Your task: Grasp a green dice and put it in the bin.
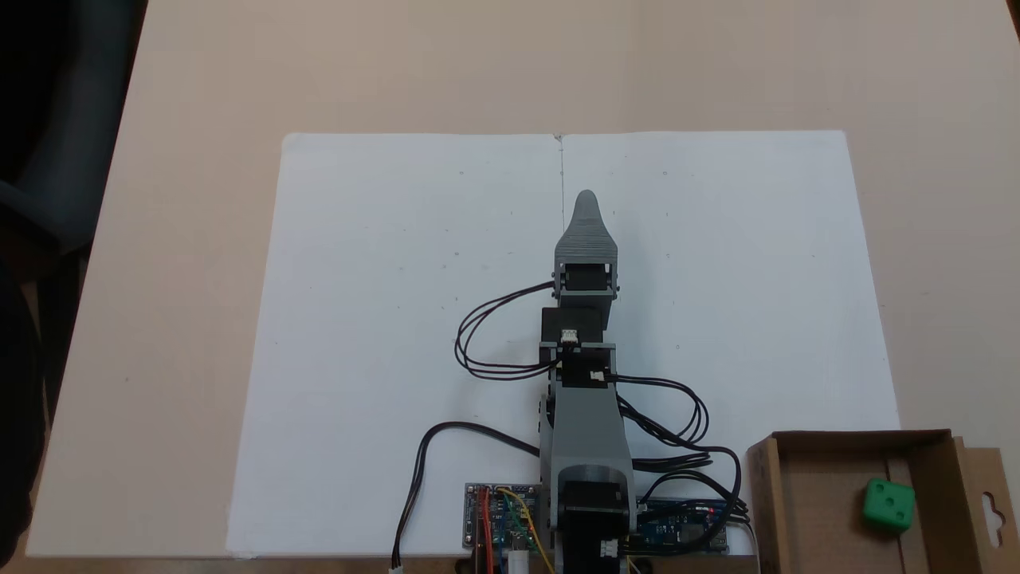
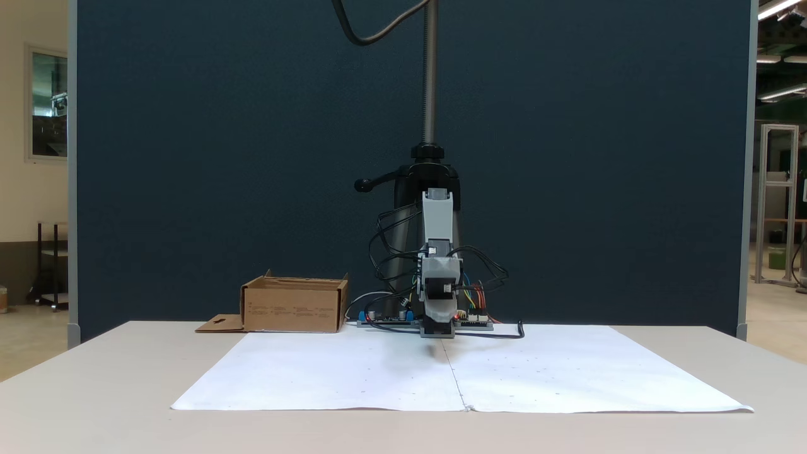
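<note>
The green dice (image 1: 888, 505) lies inside the bin (image 1: 829, 486), a shallow brown cardboard box at the bottom right of a fixed view. In another fixed view the bin (image 2: 293, 307) stands to the left of the arm's base, and its walls hide the dice. My gripper (image 1: 586, 201) points away from the base over the middle of the white paper, far from the bin. It hangs low over the sheet (image 2: 439, 328). One grey jaw covers the other from above, so the gap between them is hidden. Nothing shows in it.
Two white paper sheets (image 1: 398, 319) cover the middle of the beige table (image 1: 175, 239). Circuit boards (image 1: 500, 526) and black cables (image 1: 494, 343) lie around the arm's base. The bin's flap (image 1: 988, 502) sticks out sideways. A dark partition (image 2: 220, 157) stands behind the table.
</note>
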Robot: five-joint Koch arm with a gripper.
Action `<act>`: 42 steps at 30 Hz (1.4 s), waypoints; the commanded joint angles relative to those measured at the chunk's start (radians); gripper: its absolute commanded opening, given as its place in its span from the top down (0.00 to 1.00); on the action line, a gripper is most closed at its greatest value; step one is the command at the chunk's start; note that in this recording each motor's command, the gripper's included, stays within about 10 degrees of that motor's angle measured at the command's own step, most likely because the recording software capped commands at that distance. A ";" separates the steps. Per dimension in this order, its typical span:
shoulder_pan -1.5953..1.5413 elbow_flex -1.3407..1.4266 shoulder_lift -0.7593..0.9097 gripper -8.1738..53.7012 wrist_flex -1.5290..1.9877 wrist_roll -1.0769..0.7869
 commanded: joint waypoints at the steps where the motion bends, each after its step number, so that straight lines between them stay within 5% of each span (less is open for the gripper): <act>1: 0.005 0.074 0.118 0.17 -0.168 -0.060; 42: 0.011 0.074 0.117 0.15 -0.457 -0.057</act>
